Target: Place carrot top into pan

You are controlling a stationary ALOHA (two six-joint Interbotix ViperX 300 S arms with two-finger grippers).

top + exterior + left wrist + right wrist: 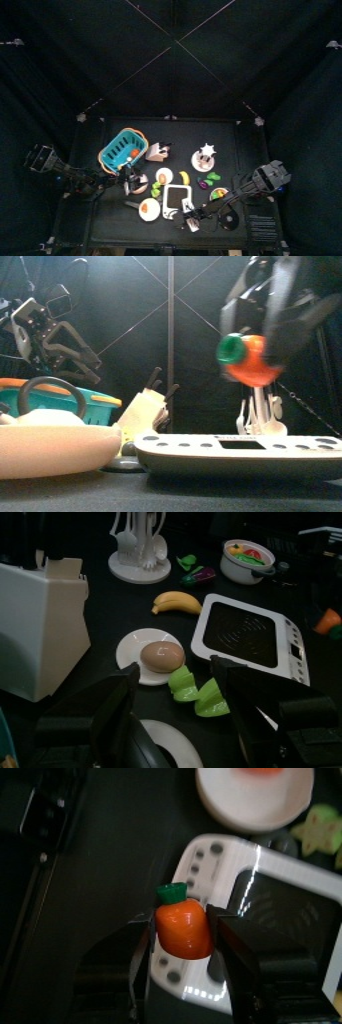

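Note:
My right gripper (pixel 185 933) is shut on the carrot top (pixel 185 926), an orange stub with a green cap. It holds the stub in the air over the control edge of the white induction cooktop (pixel 261 918). In the front view the carrot top (pixel 247 358) hangs high above the cooktop (pixel 241 451). The cooktop's dark cooking surface (pixel 247 630) is bare. My left gripper (pixel 174 717) is open and empty, well above the table near two green pieces (pixel 195 692). In the top view the right gripper (pixel 201 220) is at the table's front and the left gripper (pixel 127 182) at its left.
A white dish with a brown egg-like thing (pixel 160 657) lies beside the cooktop. Also here are a banana (pixel 177 602), a white knife block (pixel 40 622), a white utensil rack (pixel 140 552), a bowl of fruit (pixel 247 557) and a blue basket (pixel 120 150).

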